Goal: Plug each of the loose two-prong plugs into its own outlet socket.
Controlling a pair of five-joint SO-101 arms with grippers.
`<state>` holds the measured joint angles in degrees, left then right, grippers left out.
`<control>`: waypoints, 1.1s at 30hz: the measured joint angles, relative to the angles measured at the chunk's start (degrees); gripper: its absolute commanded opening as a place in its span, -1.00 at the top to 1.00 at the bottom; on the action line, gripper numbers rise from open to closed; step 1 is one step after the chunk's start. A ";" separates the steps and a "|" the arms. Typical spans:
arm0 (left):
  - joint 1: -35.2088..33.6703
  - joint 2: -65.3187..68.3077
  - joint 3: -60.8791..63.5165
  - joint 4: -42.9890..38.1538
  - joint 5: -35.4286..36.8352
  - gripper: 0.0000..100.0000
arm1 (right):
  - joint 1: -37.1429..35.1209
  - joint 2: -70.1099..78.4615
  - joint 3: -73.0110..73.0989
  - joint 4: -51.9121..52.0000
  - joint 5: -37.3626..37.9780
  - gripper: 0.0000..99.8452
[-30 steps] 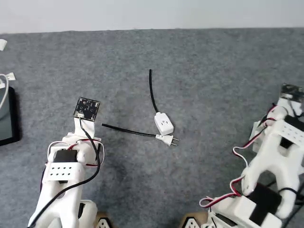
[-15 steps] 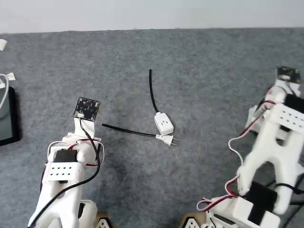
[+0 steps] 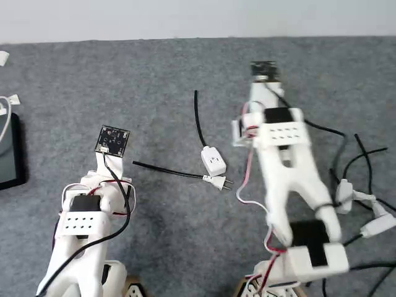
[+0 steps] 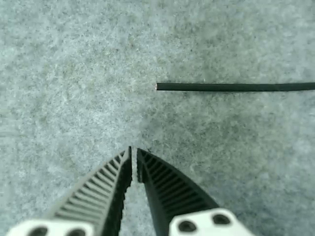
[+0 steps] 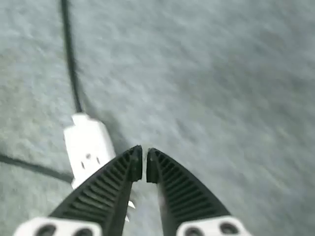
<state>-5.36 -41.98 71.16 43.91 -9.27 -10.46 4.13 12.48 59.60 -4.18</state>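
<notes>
A white outlet socket (image 3: 213, 161) lies mid-table on its black cord (image 3: 198, 120). Just in front of it lies a white two-prong plug (image 3: 216, 181), prongs pointing right, its black cord (image 3: 164, 171) trailing left. My right gripper (image 5: 143, 151) is shut with nothing in it and hovers just beside the socket (image 5: 88, 145); the right arm (image 3: 278, 133) stands to the socket's right. Over bare carpet my left gripper (image 4: 134, 149) is shut and empty, a short way from the free end of the plug's cord (image 4: 231, 87). The left arm (image 3: 93, 204) sits at the front left.
Grey carpet (image 3: 154, 68) covers the table. A dark flat device (image 3: 9, 151) with a white cable (image 3: 5, 117) lies at the left edge. More black cords with white plugs and sockets lie at the right. A pale wall (image 3: 198, 18) runs along the back.
The right arm has swung from the table's far right edge leftward to the middle, ending beside the socket. The left arm, socket and plug have not moved.
</notes>
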 measured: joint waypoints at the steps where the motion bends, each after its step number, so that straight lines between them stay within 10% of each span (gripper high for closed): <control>1: 0.00 0.00 0.00 -0.18 0.18 0.97 | -0.88 2.02 0.00 -2.02 0.00 0.98; 7: 2.46 0.00 -0.26 -0.53 5.98 0.97 | -1.58 6.95 0.00 -4.13 -0.09 0.98; 21: 32.88 30.33 -32.88 4.13 40.62 0.68 | 16.00 4.84 5.01 -1.41 -4.31 0.98; 33: 36.31 61.54 -62.59 9.85 55.82 0.67 | 17.32 4.48 5.01 -2.29 -3.52 0.98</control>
<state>30.95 19.56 8.57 53.76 46.55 6.86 8.62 17.49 57.32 -7.69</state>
